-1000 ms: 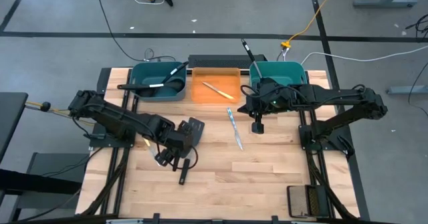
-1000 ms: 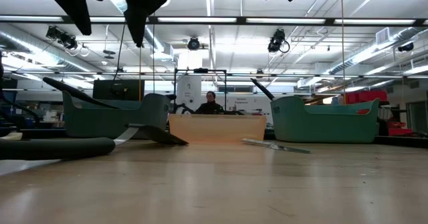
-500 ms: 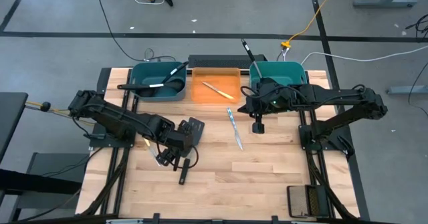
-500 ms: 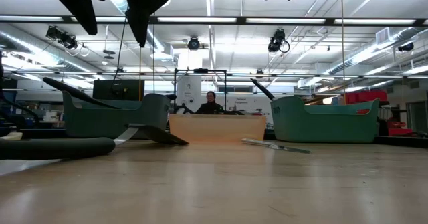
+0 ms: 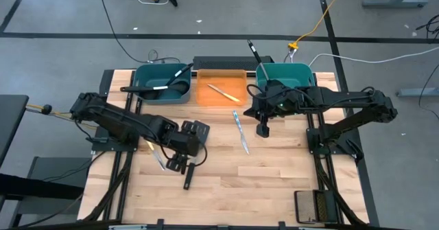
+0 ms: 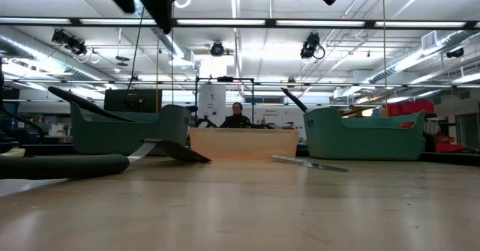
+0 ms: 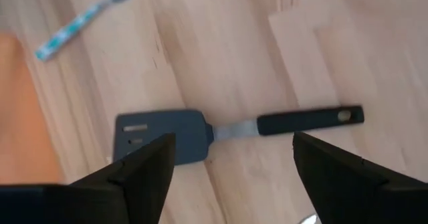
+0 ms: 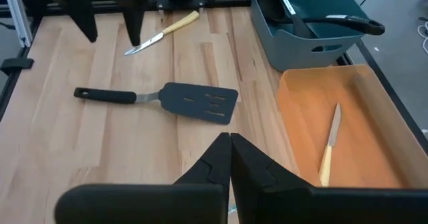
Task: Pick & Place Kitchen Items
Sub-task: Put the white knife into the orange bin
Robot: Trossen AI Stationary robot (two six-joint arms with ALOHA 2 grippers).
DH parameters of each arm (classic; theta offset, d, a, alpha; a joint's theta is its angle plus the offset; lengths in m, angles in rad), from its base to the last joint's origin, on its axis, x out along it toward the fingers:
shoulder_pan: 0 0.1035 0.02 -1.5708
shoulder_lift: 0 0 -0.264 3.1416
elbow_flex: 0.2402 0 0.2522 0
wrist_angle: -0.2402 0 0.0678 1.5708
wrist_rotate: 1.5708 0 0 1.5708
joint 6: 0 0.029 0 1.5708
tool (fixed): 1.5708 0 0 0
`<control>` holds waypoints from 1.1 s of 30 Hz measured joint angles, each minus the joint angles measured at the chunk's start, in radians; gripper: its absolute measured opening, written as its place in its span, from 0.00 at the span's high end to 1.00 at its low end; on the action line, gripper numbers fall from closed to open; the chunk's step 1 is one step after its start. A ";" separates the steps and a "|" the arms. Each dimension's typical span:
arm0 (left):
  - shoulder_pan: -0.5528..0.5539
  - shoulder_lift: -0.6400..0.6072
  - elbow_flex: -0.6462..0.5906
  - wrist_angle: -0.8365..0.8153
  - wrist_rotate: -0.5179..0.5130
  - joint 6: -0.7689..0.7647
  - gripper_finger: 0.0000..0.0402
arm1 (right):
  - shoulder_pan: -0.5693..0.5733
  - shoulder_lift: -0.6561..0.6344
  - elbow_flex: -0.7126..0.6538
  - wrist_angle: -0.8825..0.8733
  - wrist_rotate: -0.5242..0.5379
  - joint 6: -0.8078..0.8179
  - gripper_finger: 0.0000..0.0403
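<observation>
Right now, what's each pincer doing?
Left pincer: open, empty, above the black spatula.
Right pincer: shut, holding nothing.

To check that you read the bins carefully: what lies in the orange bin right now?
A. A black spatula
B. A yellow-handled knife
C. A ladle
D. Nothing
B: a yellow-handled knife lies alone in the orange bin, seen from above and again in the right wrist view; the spatula lies out on the table.
</observation>
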 joint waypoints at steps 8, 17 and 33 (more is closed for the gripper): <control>0.003 -0.002 0.144 -0.048 -0.020 0.044 0.37 | -0.013 0.002 0.000 0.008 0.002 0.012 0.98; 0.054 -0.033 0.164 -0.087 -0.033 0.018 0.57 | -0.012 0.002 0.000 0.003 0.003 0.013 0.98; 0.169 -0.128 0.156 -0.125 0.027 0.023 0.94 | -0.014 0.014 0.000 0.000 0.037 -0.001 0.98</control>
